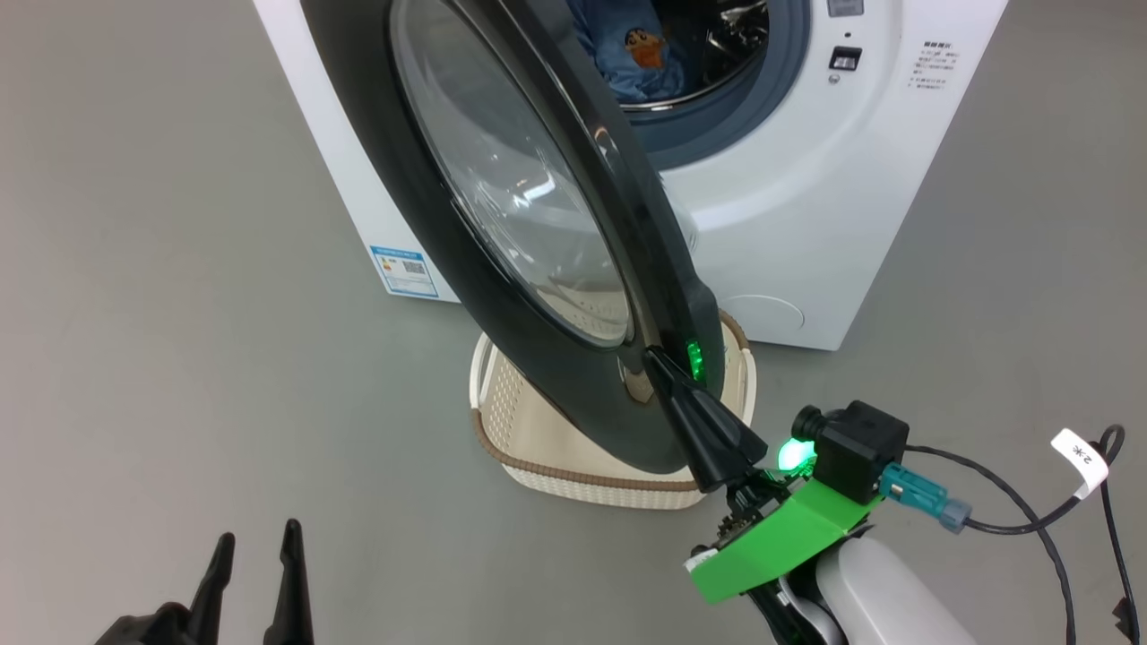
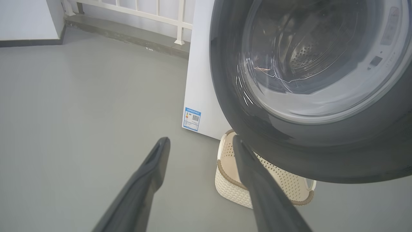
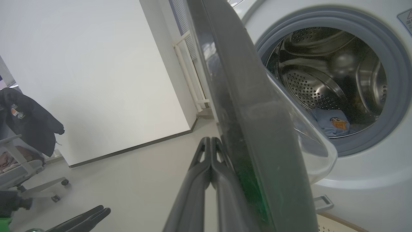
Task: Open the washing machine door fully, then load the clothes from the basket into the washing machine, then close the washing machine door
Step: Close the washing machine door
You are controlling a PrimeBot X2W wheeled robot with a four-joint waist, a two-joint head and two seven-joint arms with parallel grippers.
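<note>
grey floor (image 1: 179, 376) lies smooth and even around the machine. right gripper (image 1: 657, 365) has its jaws pressed together with nothing between them. the two dark fingers make one point, and its tip touches the glossy black rim of the washing machine door (image 1: 515, 206), low on the outer face near the free edge. in the right wrist view the same closed fingers lie just beside that rim. a green light (image 1: 789, 455) glows on the wrist behind them and mirrors on the door's edge. left gripper (image 1: 257, 536) sits well apart at the lower left, jaws spread wide and holding nothing, over bare floor.

the door stands part open, swung out from the washing machine (image 1: 806, 206), its clear glass bowl bulging toward the opening. past its edge the clothes (image 1: 632, 54), light blue with an orange-brown figure, lie inside the steel drum (image 3: 309, 87), which is ringed by a grey-blue seal (image 1: 748, 98). under the door's lower rim the basket (image 1: 573, 488), cream with a brown rim, sits on the floor just in front of the machine. a blue label sticker (image 1: 405, 270) is low on the white panel, left of the door.

farther out are a white wall (image 3: 96, 64), a pale railing (image 2: 135, 9) and a wheeled chair (image 3: 22, 167) with a dark jacket (image 3: 29, 122) hung on it.
</note>
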